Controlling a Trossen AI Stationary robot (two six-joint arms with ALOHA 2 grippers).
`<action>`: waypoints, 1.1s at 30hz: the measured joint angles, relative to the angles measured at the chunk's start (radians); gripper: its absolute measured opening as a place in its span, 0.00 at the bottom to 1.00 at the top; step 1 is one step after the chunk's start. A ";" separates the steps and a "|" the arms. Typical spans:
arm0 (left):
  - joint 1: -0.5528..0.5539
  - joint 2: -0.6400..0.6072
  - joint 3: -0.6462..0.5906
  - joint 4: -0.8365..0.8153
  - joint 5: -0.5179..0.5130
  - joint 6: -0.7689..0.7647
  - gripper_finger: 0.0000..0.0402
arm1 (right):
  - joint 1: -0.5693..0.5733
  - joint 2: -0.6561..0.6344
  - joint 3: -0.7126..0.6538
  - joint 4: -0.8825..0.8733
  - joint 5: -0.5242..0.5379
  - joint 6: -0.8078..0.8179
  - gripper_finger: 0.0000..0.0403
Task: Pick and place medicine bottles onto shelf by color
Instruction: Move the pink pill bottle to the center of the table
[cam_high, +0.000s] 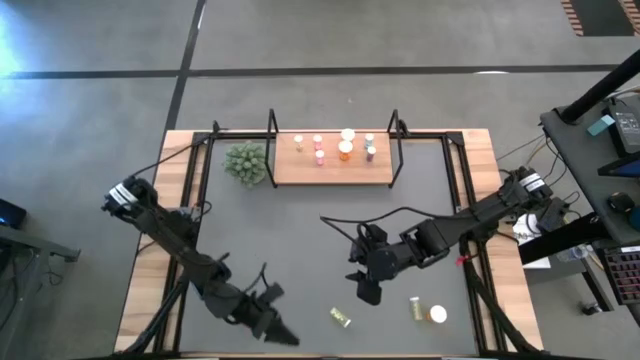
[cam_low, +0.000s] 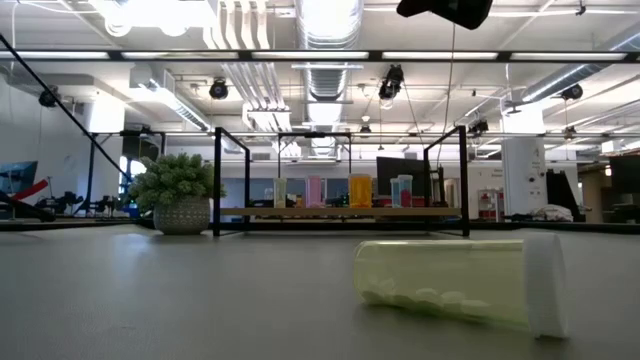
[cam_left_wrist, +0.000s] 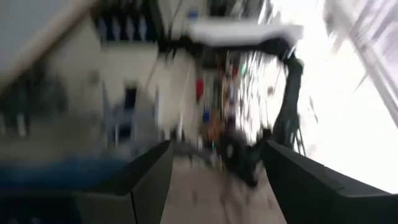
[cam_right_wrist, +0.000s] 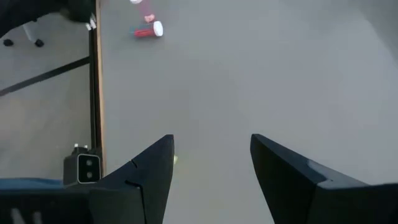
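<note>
A robotics lab in an open industrial hall: exposed ceiling ducts (cam_low: 330, 40) and strip lights overhead, a polished concrete floor (cam_high: 330, 40) around the desk (cam_high: 482, 180), and equipment racks beyond.

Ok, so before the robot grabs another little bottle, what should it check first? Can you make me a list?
1. Right gripper open with nothing in it: ok, the right wrist view shows only bare mat between its fingers.
2. Left gripper open and moving at the table's near edge: ok.
3. Bottles left to pick up: ok, a yellow-green bottle and a bottle with a white cap lie on their sides on the dark mat.
4. Room on the shelf: ok, the front part of the board is bare.
5. Bottles already on the shelf standing upright: ok.
6. Sorted by color: cannot tell.
</note>
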 joint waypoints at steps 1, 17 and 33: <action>-0.010 0.015 0.008 -0.001 0.042 -0.038 0.58 | 0.000 0.000 0.000 0.000 0.001 0.000 0.50; -0.198 0.047 0.025 -0.429 0.700 -0.591 0.58 | -0.001 0.000 0.000 -0.063 0.003 -0.041 0.50; -0.237 -0.029 0.124 -1.254 0.243 -0.543 0.58 | -0.012 0.000 0.000 -0.070 0.007 -0.043 0.50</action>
